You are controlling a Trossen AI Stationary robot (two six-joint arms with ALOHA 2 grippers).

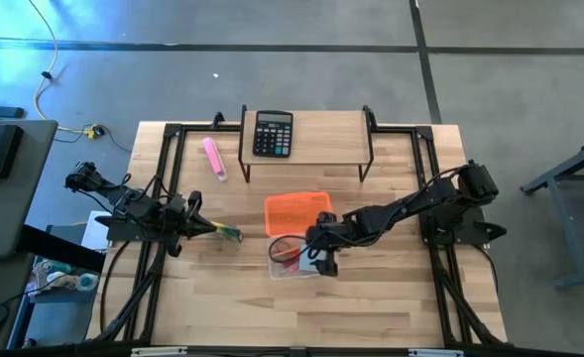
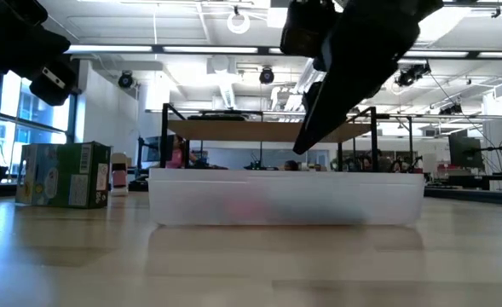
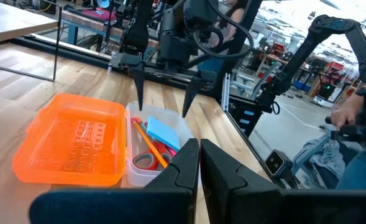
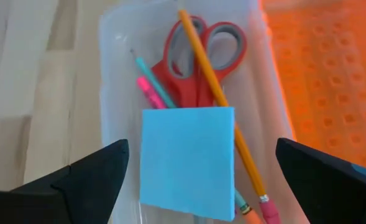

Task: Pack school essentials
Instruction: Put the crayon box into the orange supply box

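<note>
Right pincer [image 4: 198, 171]: spread wide, empty, above the clear box [image 1: 293, 260] at frame centre.
Contents: light-blue square notepad [image 4: 187, 162] on red-handled scissors [image 4: 198, 56], orange pencil [image 4: 217, 93].
Left pincer [image 1: 194, 226]: frame left, closed, empty, above a yellow-green piece [image 1: 226, 233].
Advice: grasp that piece, bring it over, lower before release.

The right arm reaches from its base at the table's right side toward the middle, its wrist bent down so that the right pincer [image 1: 319, 260] hangs there with its two fingers [image 3: 139, 93] spread wide apart, tips pointing down. The left arm waits raised at the table's left edge, its left pincer [image 1: 204, 227] aimed toward the centre, fingers closed together.
</note>
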